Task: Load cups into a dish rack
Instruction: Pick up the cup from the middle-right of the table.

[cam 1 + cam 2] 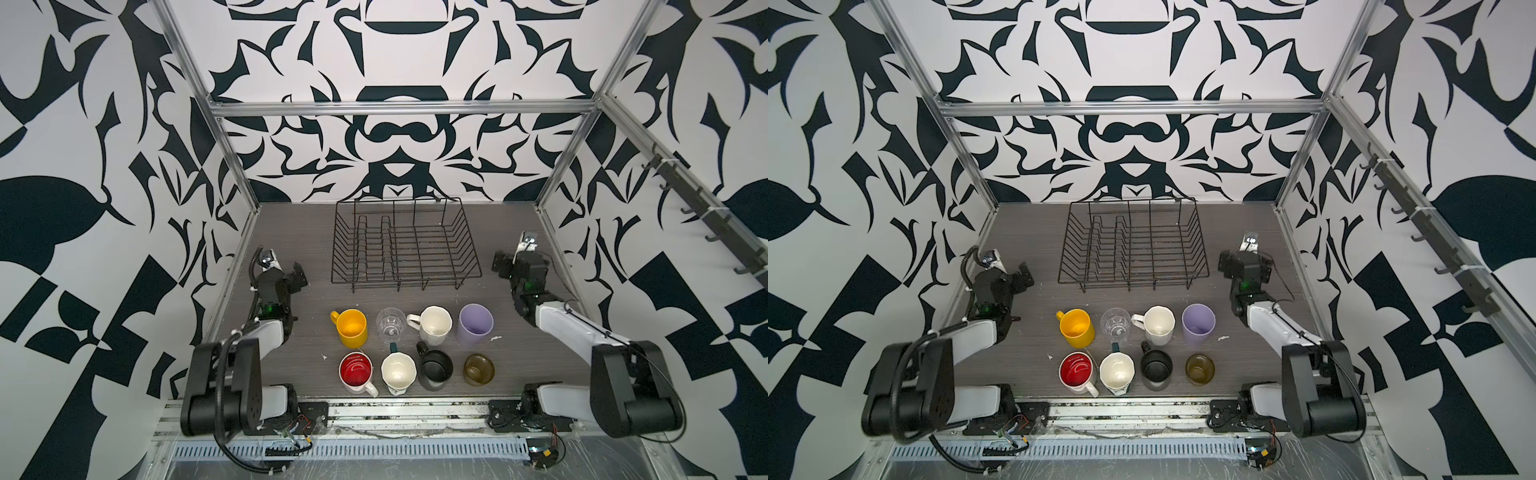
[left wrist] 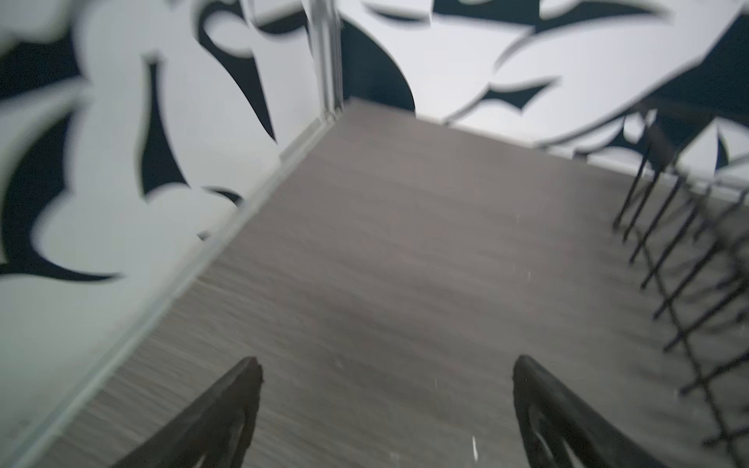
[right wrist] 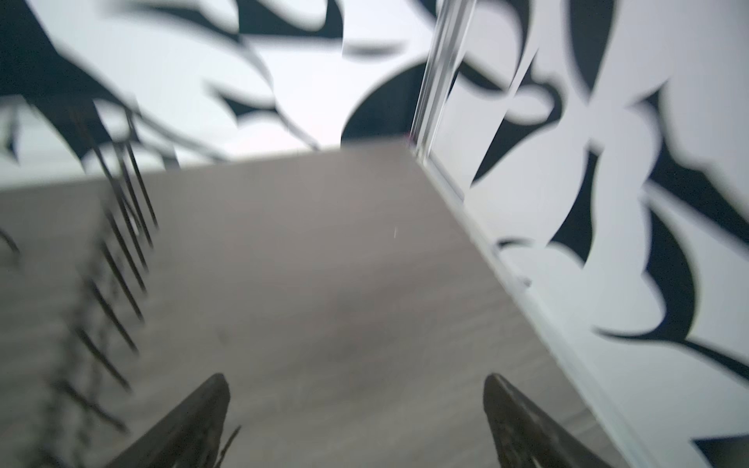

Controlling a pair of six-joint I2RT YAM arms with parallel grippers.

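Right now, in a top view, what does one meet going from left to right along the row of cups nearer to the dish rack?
yellow mug → clear glass → white faceted mug → lilac tumbler

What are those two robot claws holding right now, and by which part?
Nothing. The left gripper and right gripper both stand open and empty, beside the dish rack.
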